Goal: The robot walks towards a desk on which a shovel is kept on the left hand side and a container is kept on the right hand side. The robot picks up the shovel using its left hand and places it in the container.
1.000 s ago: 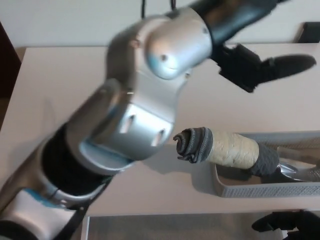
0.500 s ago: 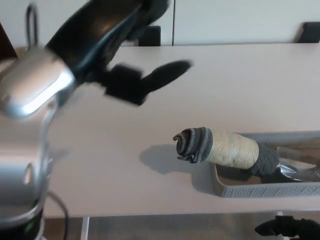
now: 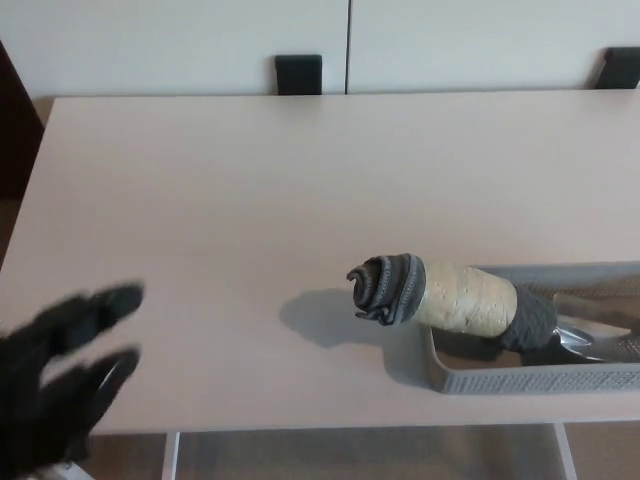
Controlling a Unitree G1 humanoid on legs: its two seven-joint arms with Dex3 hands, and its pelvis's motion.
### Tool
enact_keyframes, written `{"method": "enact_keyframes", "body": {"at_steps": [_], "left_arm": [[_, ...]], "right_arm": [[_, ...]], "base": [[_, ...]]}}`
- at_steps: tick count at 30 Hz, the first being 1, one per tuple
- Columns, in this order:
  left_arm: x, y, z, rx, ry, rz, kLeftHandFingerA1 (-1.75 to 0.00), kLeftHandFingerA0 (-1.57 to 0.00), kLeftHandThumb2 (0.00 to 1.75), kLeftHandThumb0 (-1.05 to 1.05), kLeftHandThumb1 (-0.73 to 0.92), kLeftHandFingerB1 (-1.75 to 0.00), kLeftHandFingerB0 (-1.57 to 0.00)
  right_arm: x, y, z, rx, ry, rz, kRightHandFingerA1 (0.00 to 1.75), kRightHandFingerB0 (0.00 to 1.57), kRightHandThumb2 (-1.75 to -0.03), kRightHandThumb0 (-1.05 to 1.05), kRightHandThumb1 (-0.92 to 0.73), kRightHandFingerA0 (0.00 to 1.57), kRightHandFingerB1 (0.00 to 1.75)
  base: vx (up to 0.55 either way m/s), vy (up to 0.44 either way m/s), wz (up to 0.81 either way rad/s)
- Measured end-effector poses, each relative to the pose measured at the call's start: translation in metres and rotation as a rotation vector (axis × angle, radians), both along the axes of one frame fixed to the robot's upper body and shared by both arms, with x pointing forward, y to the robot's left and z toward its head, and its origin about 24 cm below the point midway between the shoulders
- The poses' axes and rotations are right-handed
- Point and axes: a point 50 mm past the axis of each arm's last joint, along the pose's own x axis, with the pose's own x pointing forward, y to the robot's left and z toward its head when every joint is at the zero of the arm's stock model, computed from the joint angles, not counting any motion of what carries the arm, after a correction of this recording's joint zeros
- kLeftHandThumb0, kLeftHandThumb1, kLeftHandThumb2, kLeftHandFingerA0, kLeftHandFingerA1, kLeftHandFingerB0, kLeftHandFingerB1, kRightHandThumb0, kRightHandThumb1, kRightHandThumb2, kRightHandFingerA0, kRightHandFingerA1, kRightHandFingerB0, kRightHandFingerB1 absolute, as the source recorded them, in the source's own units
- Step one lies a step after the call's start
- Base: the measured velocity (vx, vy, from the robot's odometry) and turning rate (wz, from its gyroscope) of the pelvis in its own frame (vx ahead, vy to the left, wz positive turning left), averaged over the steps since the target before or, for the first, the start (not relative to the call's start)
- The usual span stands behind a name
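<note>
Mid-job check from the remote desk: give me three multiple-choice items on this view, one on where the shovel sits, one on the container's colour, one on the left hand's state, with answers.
1. Where is the shovel?
A. Flat on the desk's left side
B. Blade end in the container, handle sticking out over its left rim
C. In the left hand

2. What colour is the container?
A. Grey
B. Red
C. Blue

3. What state is the left hand in?
A. Shut on the shovel
B. Open, holding nothing
C. Resting inside the container

Answers:
1. B: the blade lies inside the container while the handle overhangs the desk.
2. A: its mesh wall is grey.
3. B: its fingers are spread at the lower left, far from the shovel.
</note>
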Motion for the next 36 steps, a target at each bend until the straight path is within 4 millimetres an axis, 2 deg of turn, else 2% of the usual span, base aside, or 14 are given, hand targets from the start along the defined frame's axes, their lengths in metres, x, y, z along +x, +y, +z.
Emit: {"method": "enact_keyframes", "body": {"at_steps": [7,8,9,12,13,16,17,18,19,20,23,25,26,36], "left_arm": [[-0.061,0.028,-0.021,-0.062,0.174,0.097,-0.4,-0.07,0.96,-0.95,0.57,-0.31,-0.01],[-0.066,0.03,-0.022,-0.069,0.189,0.103,-0.31,-0.14,0.61,-0.94,0.65,-0.26,-0.13],[-0.072,0.032,-0.023,-0.074,0.202,0.11,-0.5,-0.01,0.89,-0.4,0.18,-0.48,0.0],[-0.088,0.038,-0.025,-0.089,0.241,0.121,-0.5,-0.02,0.89,-0.39,0.18,-0.48,0.0],[-0.095,0.04,-0.026,-0.097,0.259,0.123,-0.36,-0.19,0.6,-0.94,0.64,-0.27,-0.18],[-0.107,0.043,-0.027,-0.111,0.287,0.12,-0.38,-0.2,0.61,-0.94,0.67,-0.28,-0.2],[-0.109,0.044,-0.028,-0.116,0.295,0.117,-0.39,-0.21,0.63,-0.95,0.71,-0.27,-0.19],[-0.113,0.045,-0.028,-0.122,0.305,0.111,-0.47,-0.09,1.0,-0.9,0.59,-0.34,0.0],[-0.115,0.046,-0.029,-0.127,0.311,0.106,-0.44,-0.02,0.98,-0.86,0.59,-0.28,-0.13],[-0.116,0.047,-0.03,-0.134,0.315,0.103,-0.32,-0.11,0.65,-0.81,0.71,-0.23,-0.13],[-0.121,0.05,-0.036,-0.155,0.33,0.099,-0.29,-0.1,0.62,-0.71,0.74,-0.26,-0.13],[-0.123,0.051,-0.042,-0.167,0.341,0.102,-0.24,-0.01,0.63,-0.79,0.74,-0.24,-0.1],[-0.123,0.051,-0.046,-0.175,0.348,0.104,-0.1,-0.02,0.98,-0.91,0.65,-0.16,-0.11],[-0.104,0.045,-0.102,-0.231,0.415,0.13,-0.08,0.0,1.06,-0.96,0.72,-0.12,-0.07]], "right_arm": [[-0.021,-0.007,-0.01,-0.011,0.064,-0.04,0.5,0.26,-0.58,-0.58,-0.61,0.31,0.42],[-0.023,-0.007,-0.01,-0.012,0.068,-0.043,0.49,0.26,-0.58,-0.56,-0.61,0.31,0.42],[-0.024,-0.008,-0.011,-0.013,0.072,-0.046,0.49,0.27,-0.58,-0.56,-0.61,0.31,0.42],[-0.028,-0.009,-0.012,-0.016,0.084,-0.054,0.47,0.27,-0.58,-0.54,-0.61,0.31,0.41],[-0.031,-0.009,-0.013,-0.017,0.089,-0.056,0.47,0.27,-0.58,-0.54,-0.61,0.3,0.41],[-0.034,-0.01,-0.014,-0.019,0.096,-0.061,0.48,0.28,-0.58,-0.58,-0.61,0.32,0.42],[-0.034,-0.011,-0.014,-0.019,0.099,-0.063,0.48,0.28,-0.58,-0.59,-0.61,0.32,0.42],[-0.036,-0.011,-0.015,-0.021,0.104,-0.066,0.48,0.28,-0.58,-0.58,-0.62,0.32,0.41],[-0.037,-0.012,-0.016,-0.023,0.107,-0.068,0.48,0.27,-0.58,-0.57,-0.61,0.33,0.41],[-0.038,-0.012,-0.016,-0.024,0.108,-0.07,0.49,0.27,-0.58,-0.61,-0.62,0.32,0.41],[-0.04,-0.015,-0.017,-0.028,0.108,-0.081,0.49,0.26,-0.58,-0.62,-0.63,0.32,0.41],[-0.041,-0.016,-0.017,-0.031,0.106,-0.089,0.49,0.24,-0.59,-0.62,-0.66,0.29,0.42],[-0.041,-0.017,-0.017,-0.031,0.105,-0.093,0.49,0.23,-0.6,-0.62,-0.67,0.28,0.42],[-0.04,-0.022,-0.016,-0.025,0.07,-0.147,0.49,0.25,-0.6,-0.63,-0.69,0.29,0.45]], "base": [[0.0,0.0,0.0],[0.0,0.0,0.0],[0.0,0.0,0.0],[0.0,0.0,0.0],[0.0,0.0,0.0],[0.0,0.0,0.0],[0.0,0.0,0.0],[0.0,0.0,0.0],[0.0,0.0,0.0],[0.0,0.0,0.0],[0.0,0.0,0.0],[0.0,0.0,0.0],[0.0,0.0,0.0],[0.0,0.0,0.0]]}}
